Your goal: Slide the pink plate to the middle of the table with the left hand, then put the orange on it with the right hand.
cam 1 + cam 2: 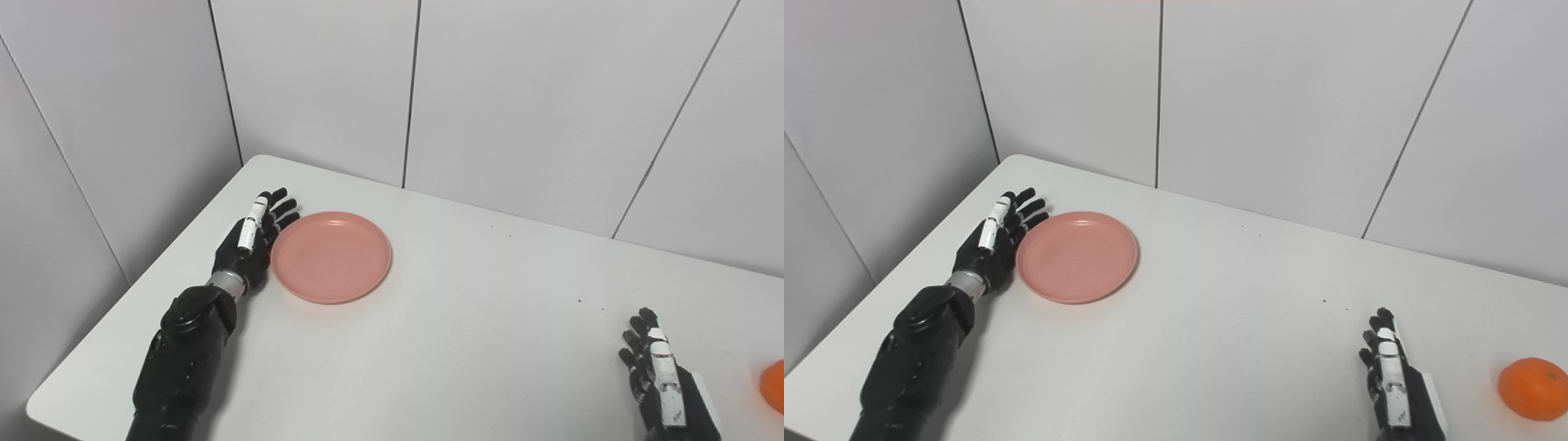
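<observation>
A: What's on the table [478, 318]?

B: White tabletop, grey panelled walls [318, 79] behind. A pink plate [331, 256] lies flat, empty, immediately to the thumb side of the left hand [251, 242]. L hand stands on its edge w/ fingers stretched out straight and a little apart, gripping nothing. Its palm faces the plate's near-left rim, and the fingertips [283, 208] run along the rim's far-left curve. Looks like touching or just about; can't tell for sure from these views.

A: And the other hand?

B: Right hand [1393, 380] sits low near the picture's bottom edge, well apart from the plate. Fingers extended and slightly spread, pointing away from the robot, holding nothing. White strip along the thumb of each hand.

A: Where's the orange?

B: Orange [1532, 380] rests on the table near the R hand, on its outer side, about level w/ the hand's middle. Clear gap of bare tabletop between them, no contact. In the left eye view it's cut off by the picture's edge; the right eye view shows it whole. Plate and orange lie far apart, w/ the R hand between them but much closer to the fruit.
</observation>
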You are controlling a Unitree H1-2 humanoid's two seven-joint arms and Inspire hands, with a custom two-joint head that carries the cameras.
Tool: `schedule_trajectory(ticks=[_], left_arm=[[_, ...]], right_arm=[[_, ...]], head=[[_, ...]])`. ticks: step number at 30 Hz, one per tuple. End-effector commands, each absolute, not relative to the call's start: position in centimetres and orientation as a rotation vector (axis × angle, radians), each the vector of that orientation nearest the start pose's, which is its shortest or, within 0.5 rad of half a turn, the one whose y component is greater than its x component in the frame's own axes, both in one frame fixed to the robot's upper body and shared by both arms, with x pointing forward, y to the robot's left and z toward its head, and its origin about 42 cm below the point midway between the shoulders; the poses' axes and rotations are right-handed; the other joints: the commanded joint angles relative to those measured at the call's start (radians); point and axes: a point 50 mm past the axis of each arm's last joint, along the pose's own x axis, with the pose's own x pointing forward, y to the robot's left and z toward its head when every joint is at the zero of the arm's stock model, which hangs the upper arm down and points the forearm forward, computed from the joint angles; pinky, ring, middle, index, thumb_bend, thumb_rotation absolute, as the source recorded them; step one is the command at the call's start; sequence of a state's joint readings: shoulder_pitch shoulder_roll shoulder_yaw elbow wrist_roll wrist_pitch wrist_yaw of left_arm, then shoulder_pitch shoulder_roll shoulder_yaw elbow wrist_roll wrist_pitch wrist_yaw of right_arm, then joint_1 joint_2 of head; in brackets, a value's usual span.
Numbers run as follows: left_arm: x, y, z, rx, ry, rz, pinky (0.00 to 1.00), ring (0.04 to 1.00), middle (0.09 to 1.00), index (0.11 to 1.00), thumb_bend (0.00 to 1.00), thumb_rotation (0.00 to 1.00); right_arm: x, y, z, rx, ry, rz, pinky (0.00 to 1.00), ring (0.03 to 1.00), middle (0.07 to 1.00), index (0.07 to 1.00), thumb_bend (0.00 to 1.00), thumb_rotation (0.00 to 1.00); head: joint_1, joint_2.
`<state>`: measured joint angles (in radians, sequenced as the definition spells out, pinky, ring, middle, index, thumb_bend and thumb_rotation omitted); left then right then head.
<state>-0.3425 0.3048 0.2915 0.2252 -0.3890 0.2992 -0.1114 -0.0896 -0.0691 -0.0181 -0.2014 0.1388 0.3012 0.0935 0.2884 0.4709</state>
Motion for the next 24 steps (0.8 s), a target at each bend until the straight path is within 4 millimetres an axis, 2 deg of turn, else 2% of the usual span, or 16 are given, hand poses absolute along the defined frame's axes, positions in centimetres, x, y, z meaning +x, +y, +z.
schedule_trajectory(ticks=[1, 13, 24], left_arm=[[39.3, 35.4, 17.1, -0.229, 0.081, 0.059, 0.88, 0.886, 0.898, 0.881, 0.33, 1.0], [40.2, 32.5, 17.0, -0.245, 0.095, 0.005, 0.88, 0.892, 0.901, 0.889, 0.3, 1.0], [40.6, 30.0, 17.2, -0.251, 0.113, -0.03, 0.89, 0.893, 0.901, 0.888, 0.3, 1.0]], right_arm=[[30.9, -22.0, 17.4, 0.065, -0.06, 0.132, 1.0, 1.0, 1.0, 1.0, 0.18, 1.0], [30.9, -21.6, 17.7, 0.067, -0.058, 0.122, 1.0, 1.0, 1.0, 1.0, 0.18, 1.0], [31.0, -21.5, 17.6, 0.075, -0.062, 0.125, 1.0, 1.0, 1.0, 1.0, 0.22, 1.0]], head=[[-0.003, 0.003], [-0.023, 0.019], [-0.042, 0.034]])
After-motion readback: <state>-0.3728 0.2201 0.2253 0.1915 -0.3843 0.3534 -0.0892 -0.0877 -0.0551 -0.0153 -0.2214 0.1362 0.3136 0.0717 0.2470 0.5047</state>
